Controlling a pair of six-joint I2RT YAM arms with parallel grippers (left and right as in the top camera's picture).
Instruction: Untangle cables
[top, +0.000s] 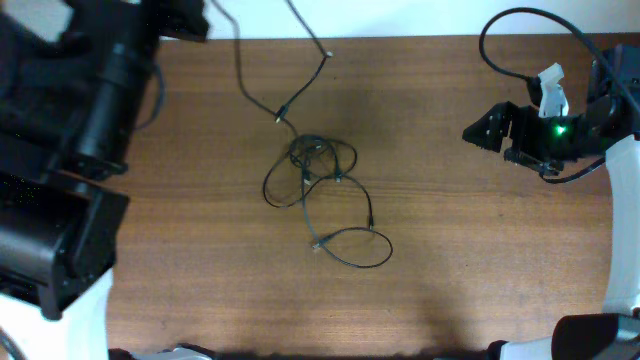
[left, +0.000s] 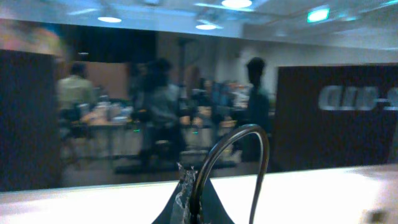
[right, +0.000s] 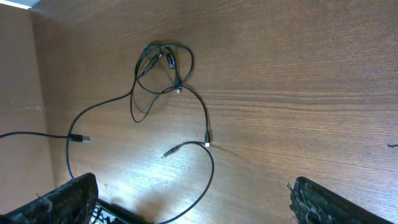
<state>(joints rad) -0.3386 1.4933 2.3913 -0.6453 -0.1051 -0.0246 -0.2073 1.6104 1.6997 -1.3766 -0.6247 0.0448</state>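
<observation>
The cables (top: 315, 165) lie as a loose dark knot at the middle of the wooden table, with a loop (top: 355, 248) trailing toward the front. One strand (top: 240, 75) runs from the knot up to the far left. My left gripper (top: 185, 18) is raised at the far left edge. In the left wrist view its jaws (left: 193, 199) are shut on a black cable (left: 249, 134) that arches up. My right gripper (top: 482, 132) is open and empty, off to the right of the knot. The right wrist view shows the knot (right: 161, 65) ahead of its spread fingers (right: 193, 202).
The bulky left arm (top: 90, 150) covers the table's left side. A thick black robot cable (top: 520, 40) loops above the right arm. The table's far edge (top: 400, 38) meets a white surface. The left wrist view looks out at a blurred room with people.
</observation>
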